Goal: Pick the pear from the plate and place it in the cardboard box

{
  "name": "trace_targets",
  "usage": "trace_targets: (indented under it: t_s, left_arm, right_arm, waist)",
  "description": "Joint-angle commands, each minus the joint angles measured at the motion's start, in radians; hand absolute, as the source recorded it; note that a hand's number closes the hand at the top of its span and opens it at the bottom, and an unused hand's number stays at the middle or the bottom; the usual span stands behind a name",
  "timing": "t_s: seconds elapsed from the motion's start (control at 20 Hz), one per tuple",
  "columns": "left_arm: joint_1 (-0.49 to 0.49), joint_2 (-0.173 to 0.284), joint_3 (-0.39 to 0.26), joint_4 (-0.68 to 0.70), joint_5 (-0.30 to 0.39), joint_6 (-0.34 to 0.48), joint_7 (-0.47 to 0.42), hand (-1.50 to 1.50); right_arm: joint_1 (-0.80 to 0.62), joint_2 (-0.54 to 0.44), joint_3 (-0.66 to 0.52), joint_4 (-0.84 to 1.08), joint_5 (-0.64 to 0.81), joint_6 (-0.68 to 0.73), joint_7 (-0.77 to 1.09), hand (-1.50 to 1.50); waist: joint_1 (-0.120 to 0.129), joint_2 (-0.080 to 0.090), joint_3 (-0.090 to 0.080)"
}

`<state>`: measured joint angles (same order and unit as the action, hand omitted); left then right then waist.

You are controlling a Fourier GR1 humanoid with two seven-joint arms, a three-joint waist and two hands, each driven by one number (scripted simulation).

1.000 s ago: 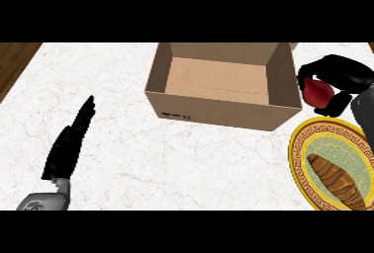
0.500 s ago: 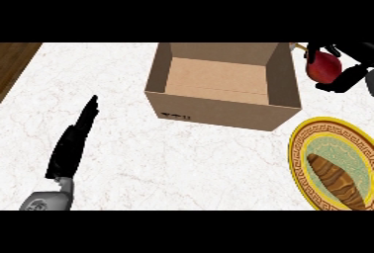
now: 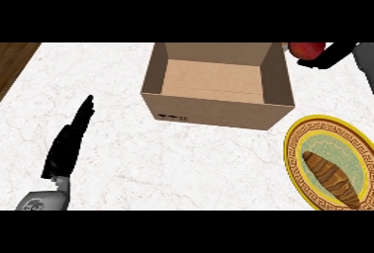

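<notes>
The right hand (image 3: 326, 55) is curling around the glossy red pear (image 3: 306, 49), just beside the open box's (image 3: 219, 86) far right corner.

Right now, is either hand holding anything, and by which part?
The right hand holds the red pear at the box's far right corner; its grip point is hidden. The left hand holds nothing.

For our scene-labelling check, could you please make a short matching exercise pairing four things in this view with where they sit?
Things:
1. pear
2. cardboard box
3. plate
4. left hand

Places:
A. lower left, fingers straight
B. right edge, holding a brown pastry
C. top right, held in the right hand
D. top centre, open

Pairs: 1-C, 2-D, 3-B, 4-A
</notes>
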<state>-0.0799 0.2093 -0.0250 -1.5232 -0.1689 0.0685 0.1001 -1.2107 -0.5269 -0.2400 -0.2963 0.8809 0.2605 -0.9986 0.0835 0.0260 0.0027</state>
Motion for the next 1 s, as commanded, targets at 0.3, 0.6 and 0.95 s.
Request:
trace_targets:
  t_s: [0.3,0.6,0.95]
  left_arm:
    - [0.027,0.006,0.017,0.02,0.007,-0.009,-0.021,0.0]
    - [0.055,-0.003,0.007,-0.012,-0.013,0.007,-0.02,0.0]
    - [0.087,-0.015,0.011,-0.011,-0.009,0.006,-0.057,0.0]
  right_arm:
    - [-0.178,0.085,0.016,0.058,-0.059,0.209,-0.036,1.5]
    - [-0.216,0.223,0.052,0.084,-0.046,0.132,0.088,1.5]
    - [-0.216,0.344,0.103,0.102,-0.012,0.088,0.162,1.5]
  waist:
    - [-0.022,-0.007,-0.003]
    - [-0.023,-0.01,-0.003]
    - [-0.035,-0.012,-0.003]
